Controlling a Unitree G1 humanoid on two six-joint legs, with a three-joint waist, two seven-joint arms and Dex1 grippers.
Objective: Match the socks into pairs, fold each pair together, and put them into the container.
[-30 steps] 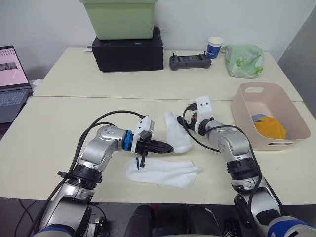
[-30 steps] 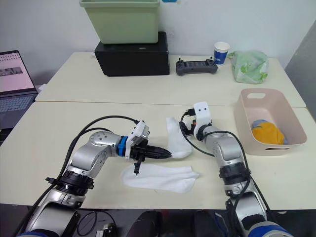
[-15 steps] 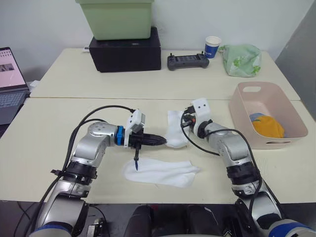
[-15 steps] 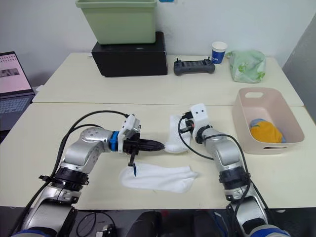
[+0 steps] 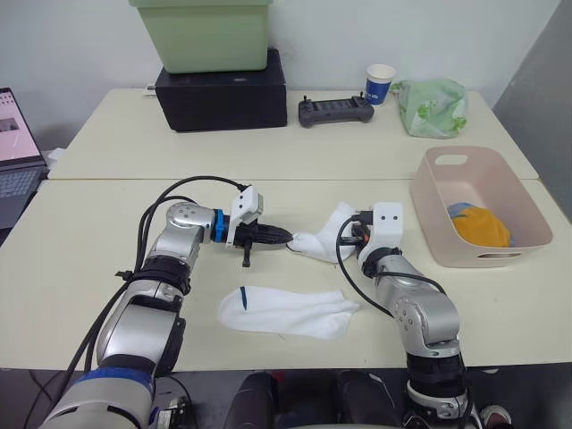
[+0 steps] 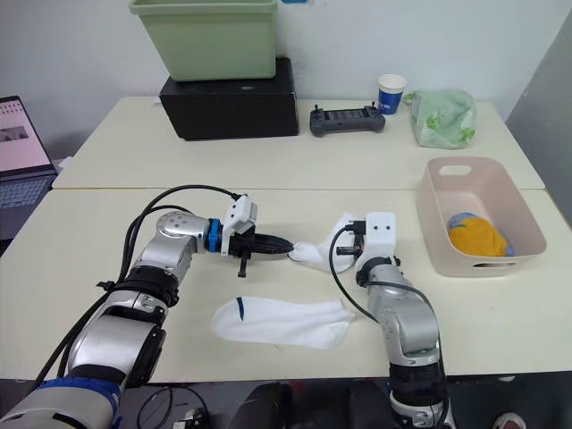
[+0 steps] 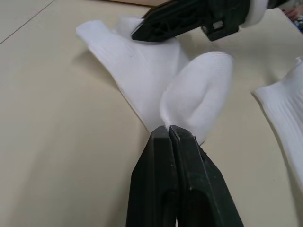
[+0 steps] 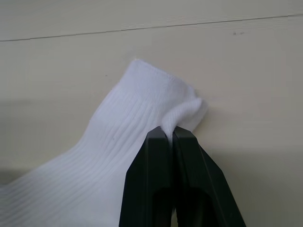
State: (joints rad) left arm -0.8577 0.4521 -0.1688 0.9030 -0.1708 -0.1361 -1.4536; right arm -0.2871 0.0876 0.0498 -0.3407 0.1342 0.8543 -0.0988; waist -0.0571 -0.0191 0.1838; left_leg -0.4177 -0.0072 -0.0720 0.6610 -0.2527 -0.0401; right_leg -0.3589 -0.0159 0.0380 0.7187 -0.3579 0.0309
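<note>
A white sock (image 5: 322, 241) is stretched low over the table between my two grippers. My left gripper (image 5: 286, 239) is shut on one end of it; the left wrist view shows the fingertips (image 7: 168, 135) pinching a fold. At the other end my right gripper (image 5: 349, 234) is shut on the cuff (image 8: 182, 113). A second white sock (image 5: 286, 310) with a dark blue mark (image 5: 245, 299) lies flat near the table's front edge. The pale pink container (image 5: 427, 219) stands at the right and holds mustard-orange socks (image 5: 483, 225) and a light blue one (image 5: 458, 211).
On the far table stand a green tub (image 5: 200, 34) on a black box (image 5: 222, 89), a controller (image 5: 335, 111), a paper cup (image 5: 380, 83) and a green-and-white cloth bundle (image 5: 431, 107). A laptop (image 5: 16, 152) sits at the far left.
My right gripper has shut on the sock's cuff. My left gripper has carried the sock's other end away from the flat sock, so it now spans both grippers. The camera has shifted.
</note>
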